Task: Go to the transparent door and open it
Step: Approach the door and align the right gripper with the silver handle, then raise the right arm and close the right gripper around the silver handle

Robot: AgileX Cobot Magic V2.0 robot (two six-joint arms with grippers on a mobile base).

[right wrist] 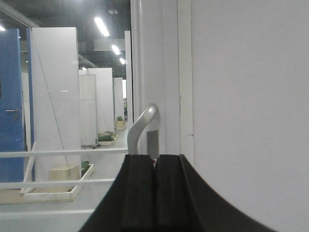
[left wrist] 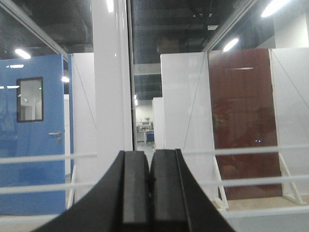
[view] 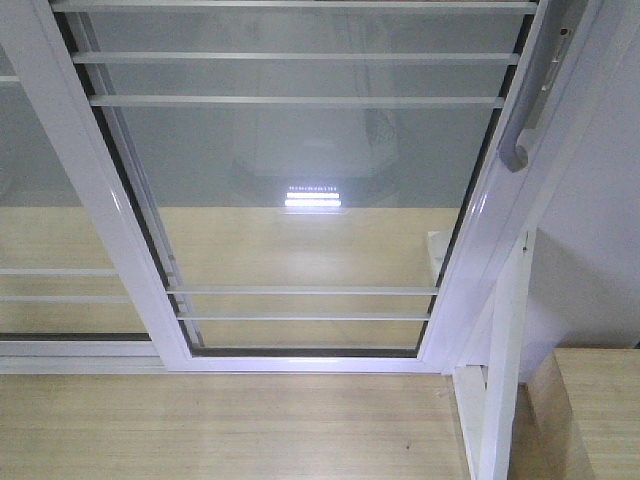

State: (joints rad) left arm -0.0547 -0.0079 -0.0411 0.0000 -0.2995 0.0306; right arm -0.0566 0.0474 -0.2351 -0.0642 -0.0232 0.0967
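Observation:
The transparent door (view: 300,180) fills the front view: clear glass in a white frame with thin horizontal bars. Its curved silver pull handle (view: 522,130) sits on the right stile. In the right wrist view the handle (right wrist: 143,126) curves up just beyond my right gripper (right wrist: 155,159), whose black fingers are pressed together and hold nothing. My left gripper (left wrist: 150,157) is shut too, empty, facing the glass and a white stile (left wrist: 112,77). Neither gripper appears in the front view.
A second framed glass panel (view: 40,200) overlaps on the left. To the right of the door stand a white wall (view: 600,240) and a light wood ledge (view: 590,410). Wood-look floor (view: 220,430) lies in front of the bottom track.

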